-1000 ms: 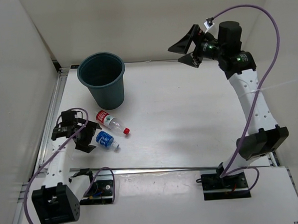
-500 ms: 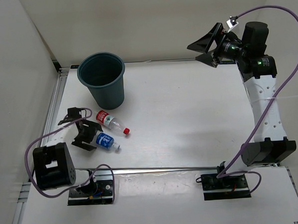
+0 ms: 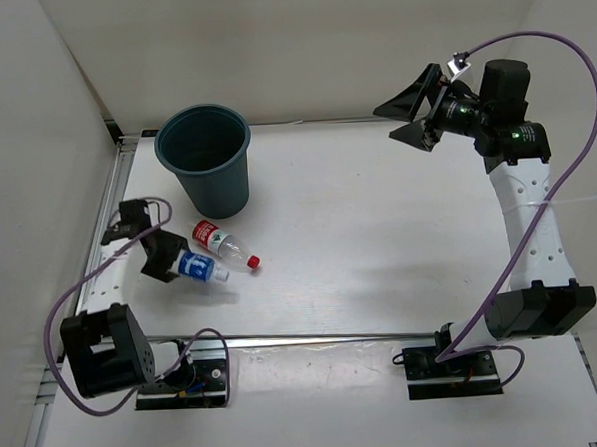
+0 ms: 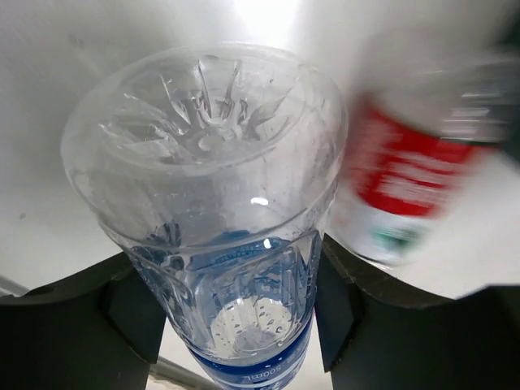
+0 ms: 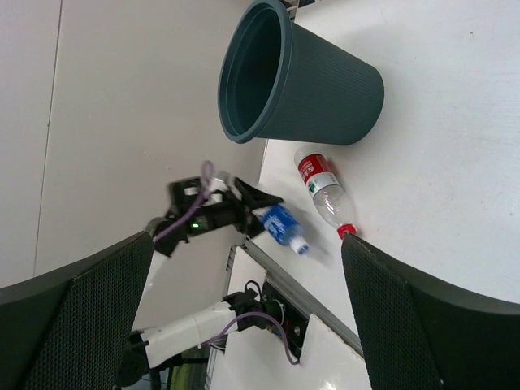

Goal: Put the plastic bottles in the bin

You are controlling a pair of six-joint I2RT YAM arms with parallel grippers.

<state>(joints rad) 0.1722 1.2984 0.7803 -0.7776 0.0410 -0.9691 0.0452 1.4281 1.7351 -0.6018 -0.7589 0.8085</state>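
White table [image 3: 359, 240] underneath everything. On it the dark teal bin [image 3: 216, 183] stands upright, mouth open to the ceiling, out past the left gripper's [image 3: 166, 260] fingertips and off to its right side, well apart from it.

Up high, the right gripper [image 3: 385, 122] hangs with its jaws spread wide and nothing between them, well apart from every bottle and aimed across at the bin.

Down low, the left gripper is clamped on the blue-label bottle [image 3: 199, 268]. The wrist view shows a dark finger [image 4: 134, 313] pressed against each side of the clear body. The ribbed base faces back into the gripper. The long axis runs straight out from the jaws, cap end leading.

Just beside that, off the gripper's right finger, lies the red-label bottle [image 3: 223, 245], flat on the table. Its base points toward the bin and its red cap [image 3: 252, 261] away from it. In the wrist view it is a blur, so whether the two bottles touch I cannot tell.
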